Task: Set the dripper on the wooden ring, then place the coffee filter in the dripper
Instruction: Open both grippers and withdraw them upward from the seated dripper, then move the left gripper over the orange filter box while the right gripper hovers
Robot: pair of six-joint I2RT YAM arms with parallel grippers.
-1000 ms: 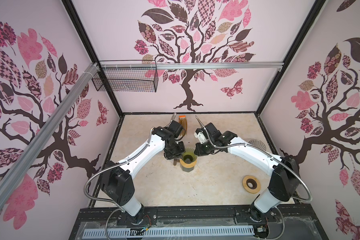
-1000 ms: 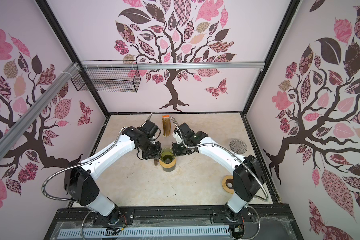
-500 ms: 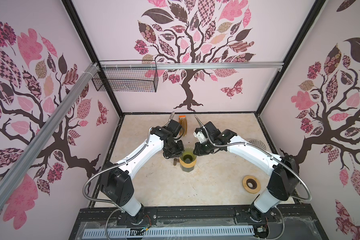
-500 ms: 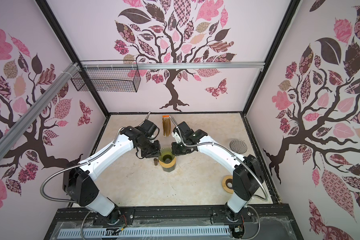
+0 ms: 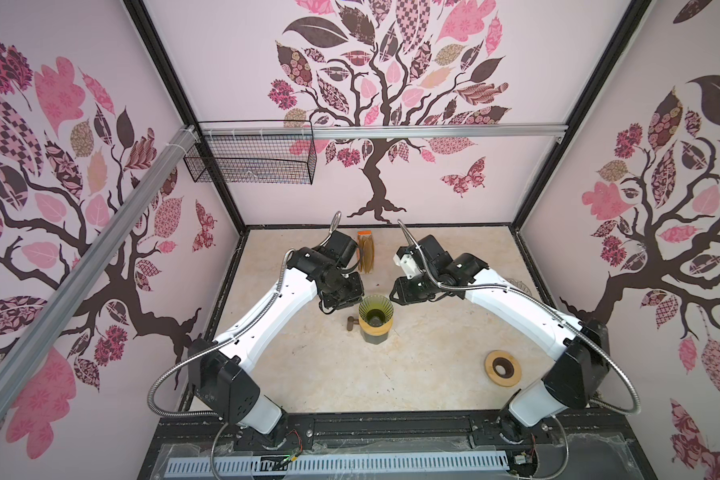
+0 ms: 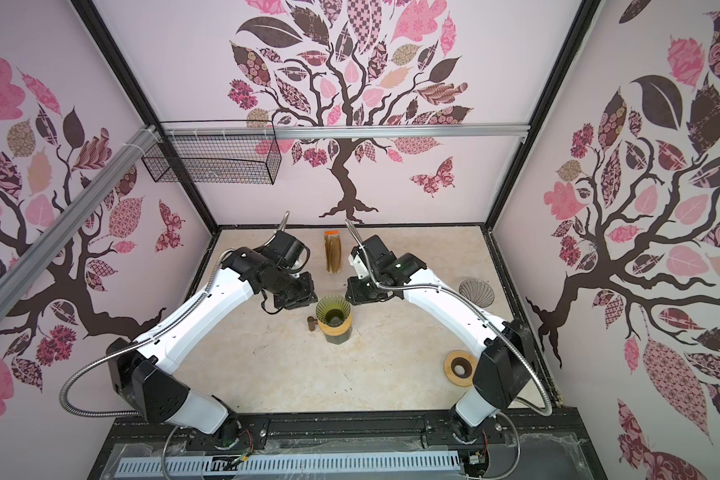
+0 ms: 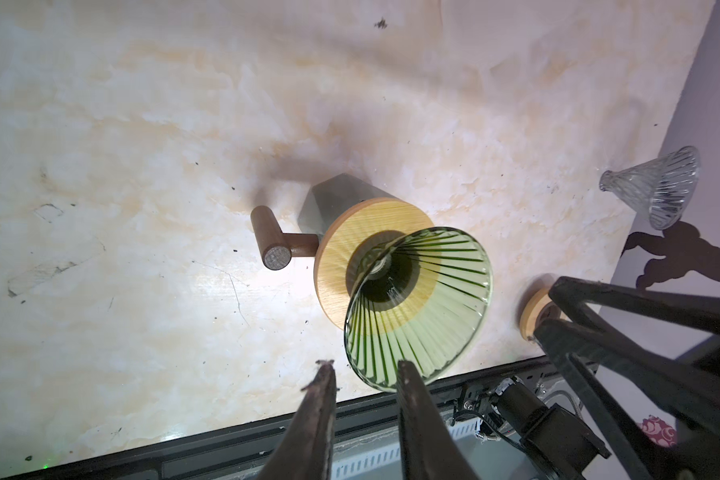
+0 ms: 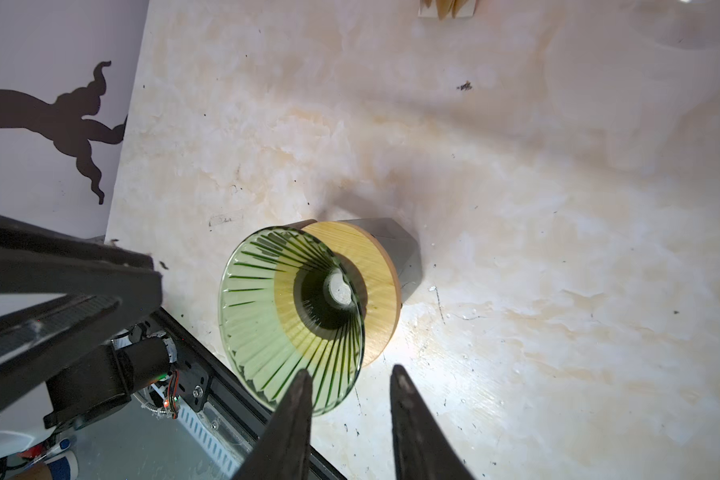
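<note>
Two pincers flank a green glass dripper at the middle of a marbled table. The left pincer is just to the dripper's left and the right pincer just to its right. Each has its fingers apart with nothing between them. In the right wrist view one finger overlaps the dripper's rim, though contact cannot be judged.

The coffee filters, a brown stack standing on edge under an orange strip, are at the far centre of the table. They sit between the two arms, beyond both pincers and apart from the dripper.

The dripper's ribbed inside shows clear down to the hole at its bottom. It rests in a pale wooden collar on top of a grey pot. The pot's dark wooden handle points left.

A clear glass funnel lies by the right wall. A loose wooden ring lies flat at the near right, partly hidden by the right arm in a top view. A wire basket hangs from the rail on the far wall.
</note>
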